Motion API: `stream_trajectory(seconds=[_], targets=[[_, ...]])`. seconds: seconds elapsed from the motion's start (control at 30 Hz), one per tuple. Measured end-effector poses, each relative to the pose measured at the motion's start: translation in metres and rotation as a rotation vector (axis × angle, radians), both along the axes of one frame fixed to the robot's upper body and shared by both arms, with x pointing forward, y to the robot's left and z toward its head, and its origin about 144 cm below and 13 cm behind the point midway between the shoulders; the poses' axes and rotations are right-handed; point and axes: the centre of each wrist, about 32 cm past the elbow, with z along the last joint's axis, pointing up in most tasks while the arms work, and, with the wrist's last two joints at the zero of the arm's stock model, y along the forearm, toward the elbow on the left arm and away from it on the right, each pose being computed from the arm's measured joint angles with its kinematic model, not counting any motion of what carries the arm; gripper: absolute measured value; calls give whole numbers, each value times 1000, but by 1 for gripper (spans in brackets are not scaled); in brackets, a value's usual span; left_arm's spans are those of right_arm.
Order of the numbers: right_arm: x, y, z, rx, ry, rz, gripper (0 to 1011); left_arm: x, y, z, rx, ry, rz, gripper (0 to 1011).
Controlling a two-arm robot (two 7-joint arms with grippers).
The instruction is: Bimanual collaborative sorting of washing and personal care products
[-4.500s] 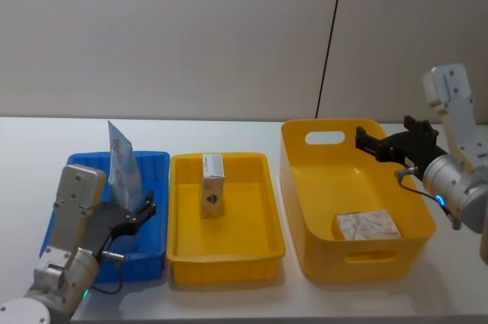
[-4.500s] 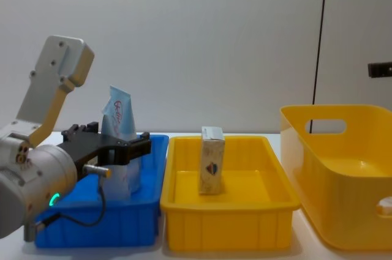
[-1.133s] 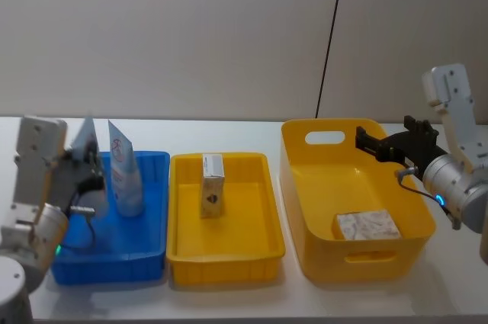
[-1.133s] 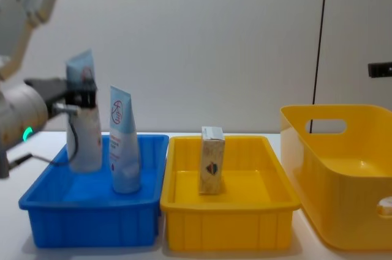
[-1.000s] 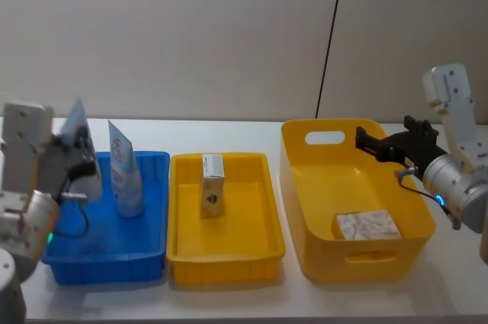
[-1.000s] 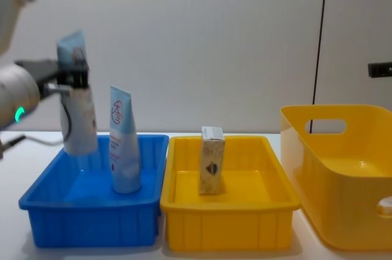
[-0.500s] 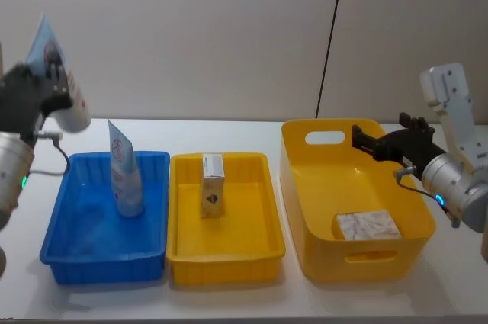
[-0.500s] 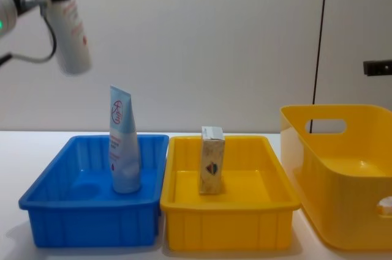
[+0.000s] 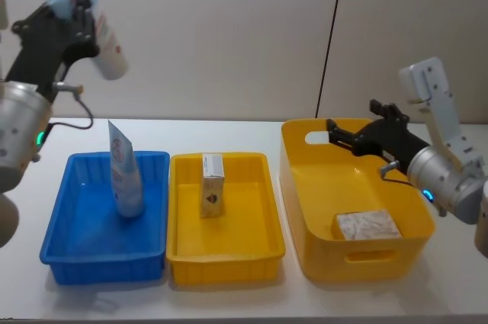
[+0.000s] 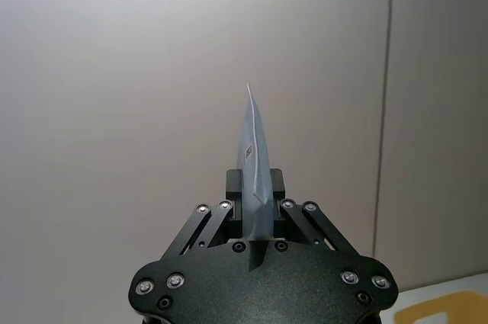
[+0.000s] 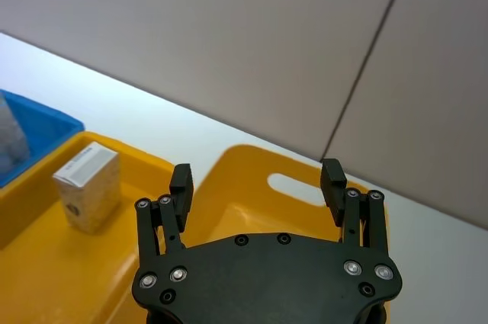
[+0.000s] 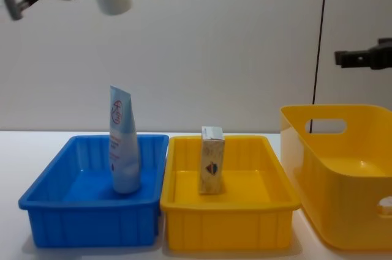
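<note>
My left gripper (image 9: pixel 78 20) is raised high at the upper left, shut on a pale blue and white squeeze tube (image 9: pixel 104 40) with red print; the left wrist view shows the tube (image 10: pixel 255 164) edge-on between the fingers. A second pale blue tube (image 9: pixel 124 173) stands upright in the blue bin (image 9: pixel 103 267). A cream carton (image 9: pixel 212 185) with a dark emblem stands in the shallow yellow tray (image 9: pixel 227 267). A white patterned packet (image 9: pixel 367 225) lies in the deep yellow basket (image 9: pixel 366 260). My right gripper (image 9: pixel 341 136) hovers open over the basket's far left rim, holding nothing.
The three containers sit side by side on a white table (image 9: pixel 229 301), with a plain wall behind. The basket's handle slot (image 11: pixel 301 189) lies just beyond my right gripper (image 11: pixel 257 179). Bare table runs along the front edge and at the far left.
My left arm has lifted the held tube out of the blue bin, high up. My right gripper has shifted left over the basket.
</note>
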Motion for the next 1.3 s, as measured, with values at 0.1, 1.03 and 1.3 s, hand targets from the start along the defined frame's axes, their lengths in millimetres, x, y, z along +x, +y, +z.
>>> stream_trajectory(seconds=[0.1, 1.03, 1.3], targets=[[4, 2, 0, -12, -12, 41, 1003, 4, -8, 5, 1, -15, -52, 165], [45, 63, -3, -334, -125, 360, 1003, 16, -51, -3, 81, 29, -267, 165], [48, 72, -1, -377, -149, 376, 1003, 16, -53, -5, 92, 41, -275, 165]])
